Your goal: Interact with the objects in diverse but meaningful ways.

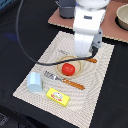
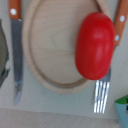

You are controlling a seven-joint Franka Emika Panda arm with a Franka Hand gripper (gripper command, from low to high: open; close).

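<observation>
Gripper [image 1: 86, 51], open, hangs over a smooth, glossy red tomato [image 2: 95, 46] lying on the beige plate [image 2: 47, 45].

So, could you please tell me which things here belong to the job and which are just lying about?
Job:
tomato, on the plate
cup
yellow packet

Lying about:
plate
fork
knife
placemat
bowl

The gripper itself is open.
</observation>
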